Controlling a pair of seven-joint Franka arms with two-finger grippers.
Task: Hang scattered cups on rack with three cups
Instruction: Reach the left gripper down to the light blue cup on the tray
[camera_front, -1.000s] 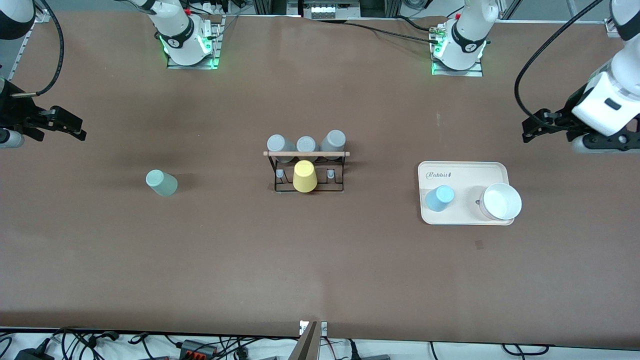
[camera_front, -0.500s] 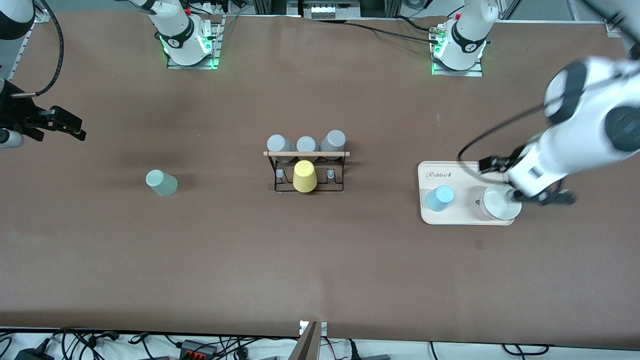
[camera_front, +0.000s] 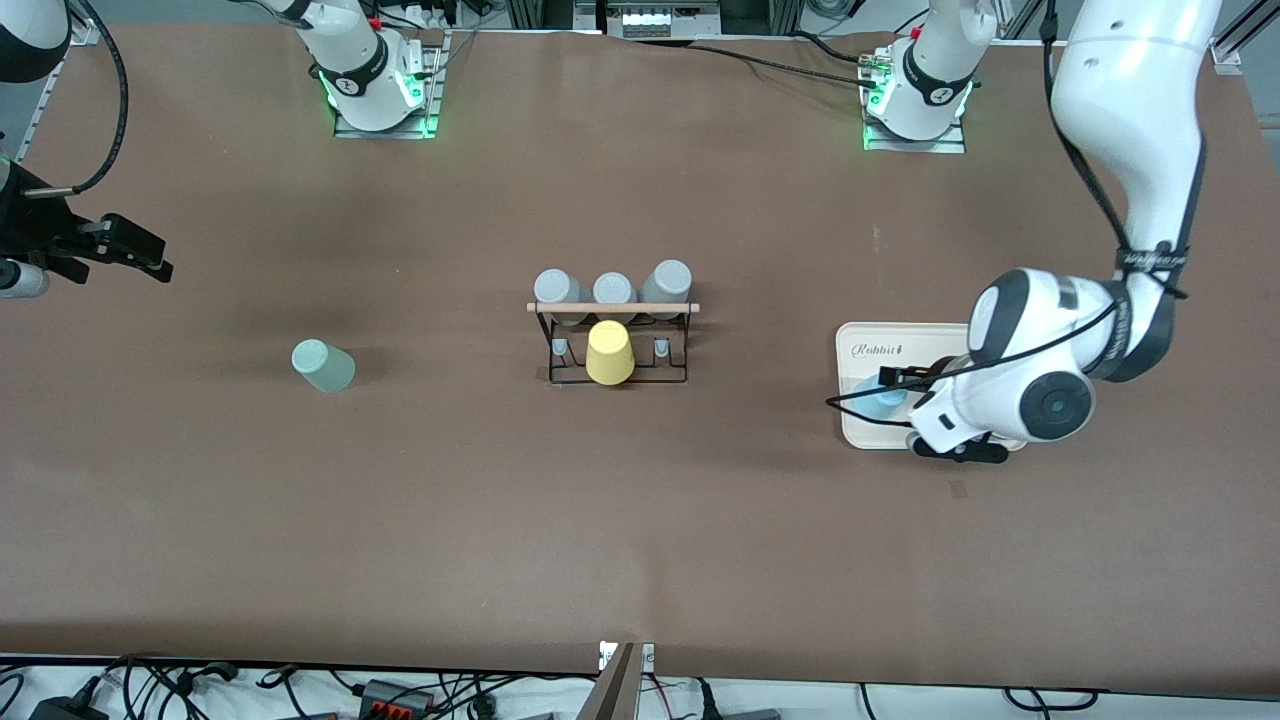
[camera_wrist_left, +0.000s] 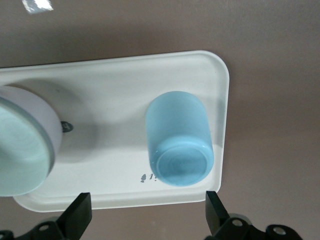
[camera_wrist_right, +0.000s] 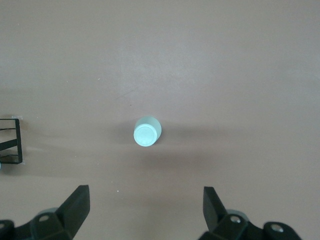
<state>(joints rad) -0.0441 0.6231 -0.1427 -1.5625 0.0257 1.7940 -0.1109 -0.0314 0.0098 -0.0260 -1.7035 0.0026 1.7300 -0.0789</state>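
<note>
My left gripper hangs spread wide over the light blue plastic tumbler, upside down on the cream tray, ready to straddle it. My right gripper, also spread, waits high above the mint-green tumbler; the black wire rack stands mid-table.

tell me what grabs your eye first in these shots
The left gripper hovers with jaws open over the small light blue plastic tumbler, upside down on the cream plastic tray toward the left arm's end. Mid-table, a small yellow tumbler hangs on the black wire rack; the right gripper waits open.
</note>
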